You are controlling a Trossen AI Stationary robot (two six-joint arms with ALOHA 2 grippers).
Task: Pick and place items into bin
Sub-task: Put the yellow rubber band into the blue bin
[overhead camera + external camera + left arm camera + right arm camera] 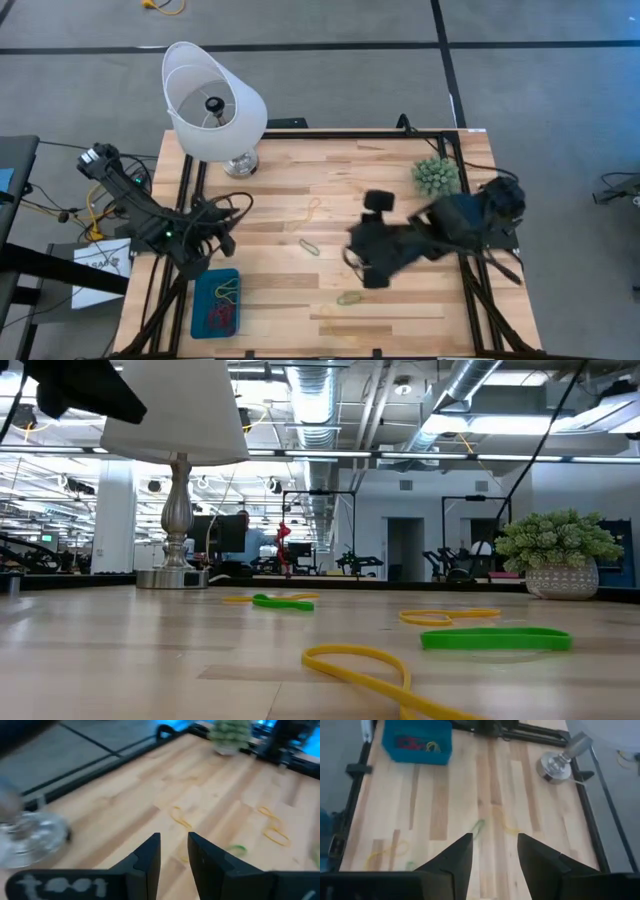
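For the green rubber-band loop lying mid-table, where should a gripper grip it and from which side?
Come straight down from above: the thin green rubber-band loop lies flat on the wooden table, so no side offers purchase. Pinch across its narrow width near the middle, catching both strands. The open right gripper looks nearest.

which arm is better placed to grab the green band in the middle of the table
Right. The right gripper is open, aimed at the green band. The left gripper sits by the bin.

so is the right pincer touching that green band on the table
Apart. The right wrist view shows the open right pincer held above the wood, with the green band lying farther ahead of its tips and bare table between them.
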